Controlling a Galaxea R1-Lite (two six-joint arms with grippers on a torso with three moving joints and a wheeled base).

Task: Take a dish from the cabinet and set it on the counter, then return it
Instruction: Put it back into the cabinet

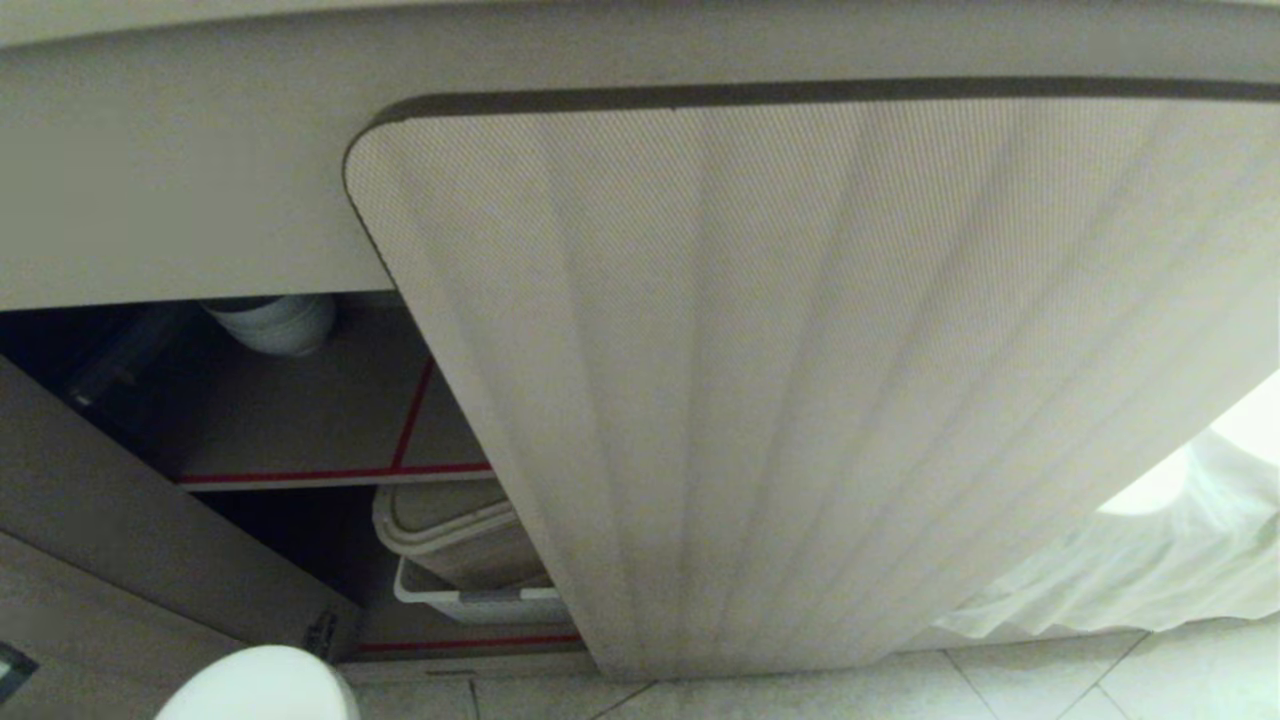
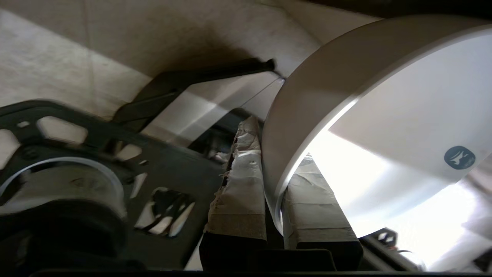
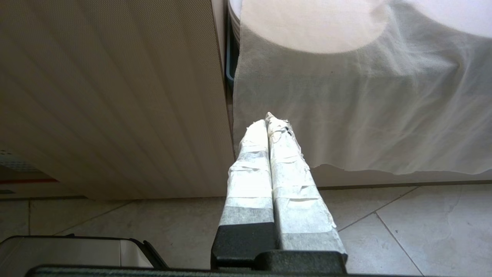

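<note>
From the head view, the cabinet (image 1: 800, 400) fills most of the scene: its ribbed beige door is closed on the right, while the left side is open to a dark interior with a brown shelf (image 1: 330, 420) edged in red. A stack of white bowls (image 1: 272, 322) sits at the back of that shelf, and a lidded bin (image 1: 455, 540) stands below it. A white rounded shape at the lower left edge may be the dish (image 1: 262, 688), but that view shows no gripper. The left wrist view settles this: the left gripper (image 2: 275, 154) has its taped fingers (image 2: 242, 184) clamped on the rim of the white dish (image 2: 384, 115), one inside and one outside. The right wrist view alone shows the right gripper (image 3: 269, 125), its jaws pressed together on nothing, hanging low over the tiled floor (image 3: 384, 231) before the cabinet door (image 3: 107, 96) and a white draped cloth (image 3: 365, 107).
</note>
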